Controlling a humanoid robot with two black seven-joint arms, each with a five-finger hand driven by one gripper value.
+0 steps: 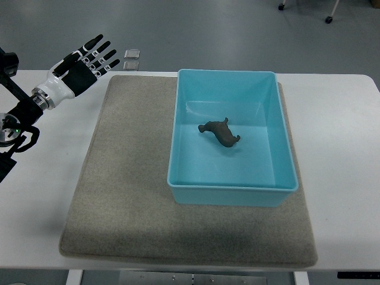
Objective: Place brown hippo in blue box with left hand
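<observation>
The brown hippo [220,132] lies inside the blue box [231,189]; the left hand [80,68], at ten o'clock, is spread and empty, so the task looks done.

Robot lab or test workspace.
Plain white rectangular table [338,119]; smooth grey floor [208,29]; black caster wheels [328,19] of rolling furniture at top right.

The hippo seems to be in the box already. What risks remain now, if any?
Little remains, judging from this view. The brown hippo lies on the floor of the blue box, and the left hand is open, holding nothing, off the grey mat at the table's far left corner. One risk: near that hand, two small clear squares sit at the table's far edge, so a careless arm retreat might knock them off.
</observation>
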